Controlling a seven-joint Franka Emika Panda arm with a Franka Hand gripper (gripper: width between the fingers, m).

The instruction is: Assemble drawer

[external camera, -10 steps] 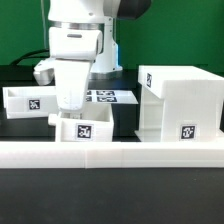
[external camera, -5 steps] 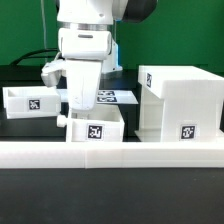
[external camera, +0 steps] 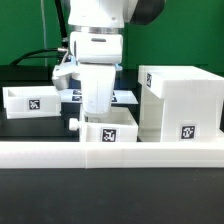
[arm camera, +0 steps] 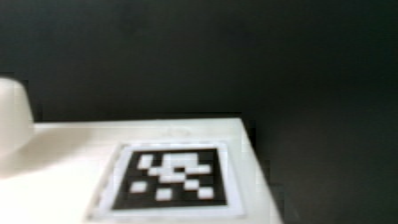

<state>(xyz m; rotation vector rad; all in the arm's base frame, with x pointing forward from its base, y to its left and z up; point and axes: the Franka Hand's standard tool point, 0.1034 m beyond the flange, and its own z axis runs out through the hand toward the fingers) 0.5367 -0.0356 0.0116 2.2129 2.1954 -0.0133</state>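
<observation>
In the exterior view my gripper reaches down into a small white tray with a tag on its front, and is shut on it. The tray sits just behind the border wall, close beside the large white hollow housing on the exterior view's right. A second small tray stands at the exterior view's left. The wrist view shows a white surface with a black-and-white tag over the dark table. One of my fingertips shows there, at the left edge.
The long low white border wall runs across the front. The marker board lies on the black table behind the arm, partly hidden by it. A green backdrop stands at the back.
My gripper and the small tray in it have moved toward the exterior view's right, from near the left tray to right beside the housing. The housing and the left tray have not moved.
</observation>
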